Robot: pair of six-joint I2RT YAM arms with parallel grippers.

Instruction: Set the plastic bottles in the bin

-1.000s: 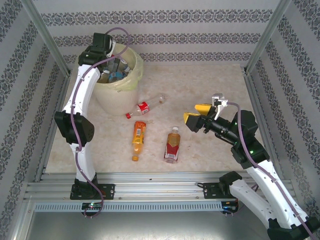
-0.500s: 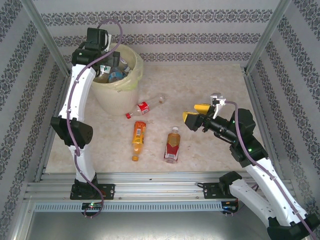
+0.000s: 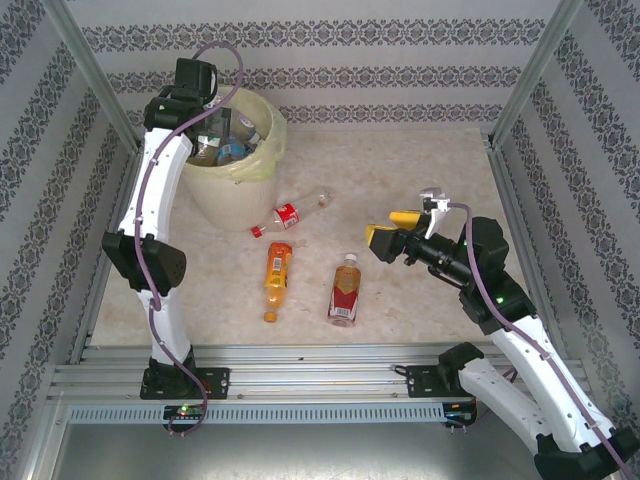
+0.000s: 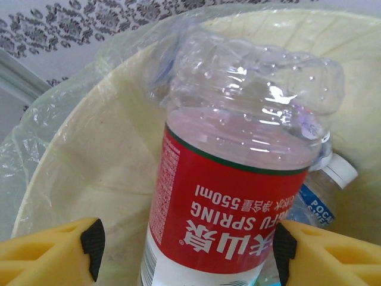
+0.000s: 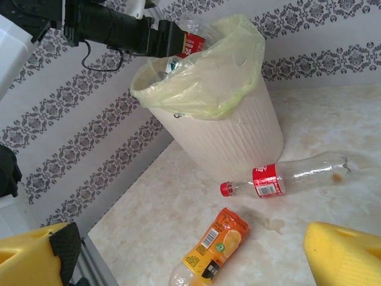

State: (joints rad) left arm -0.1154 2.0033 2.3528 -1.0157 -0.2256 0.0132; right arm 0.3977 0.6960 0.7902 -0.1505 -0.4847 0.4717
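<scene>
Overhead, left hand over bin, wrist view adds red-labelled bottle loosely between fingers, right hand wide.

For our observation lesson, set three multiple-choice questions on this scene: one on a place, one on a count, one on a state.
1. Where is the red-capped clear bottle?
A. on the table, beside the bin
B. inside the bin
C. in a claw

2. How many bottles lie on the table?
A. one
B. five
C. three

3. The right claw is:
A. shut on a bottle
B. open and empty
C. reaching into the bin

Answers:
1 A: it lies on its side at the bin's foot.
2 C: that one, the orange juice bottle and the amber red-labelled bottle.
3 B: its jaws stand apart with nothing between them.
</scene>
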